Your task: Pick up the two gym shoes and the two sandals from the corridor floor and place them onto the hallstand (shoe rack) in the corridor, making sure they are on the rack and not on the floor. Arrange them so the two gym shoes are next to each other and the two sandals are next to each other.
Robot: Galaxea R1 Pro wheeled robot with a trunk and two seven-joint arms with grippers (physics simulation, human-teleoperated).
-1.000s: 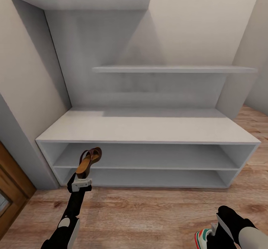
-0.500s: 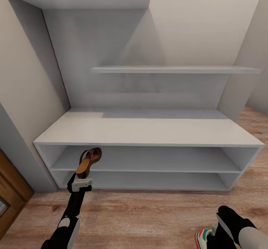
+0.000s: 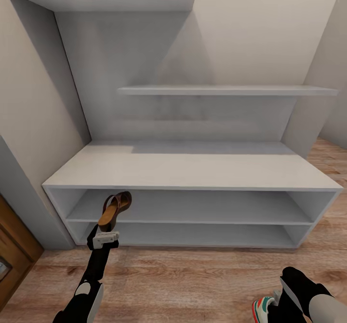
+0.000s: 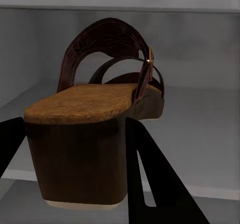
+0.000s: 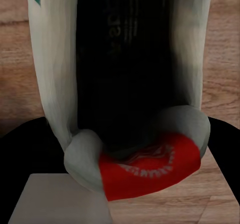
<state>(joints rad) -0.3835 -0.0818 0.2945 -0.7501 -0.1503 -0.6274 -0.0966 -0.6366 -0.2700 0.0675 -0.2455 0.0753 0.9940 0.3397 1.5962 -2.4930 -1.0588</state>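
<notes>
The pale hallstand stands right before me, its two low shelves open and bare. My left gripper is shut on the heel of one brown sandal, held toe-up in front of the left end of the shelves. In the left wrist view the sandal sits between the black fingers, pointing into the rack. Low at the right, my right gripper is shut on a white gym shoe with teal and red trim. Its red heel tab faces the right wrist camera. The other sandal and gym shoe are out of view.
Wood-plank floor runs along the rack's front. A brown door and a grey wall corner stand close on the left. Stepped wall shelves rise above the flat top, and a wall corner closes in at the right.
The whole picture shifted slightly a second ago, so the camera moved a little closer to the rack. Both arms and the shoes they hold have kept their pose.
</notes>
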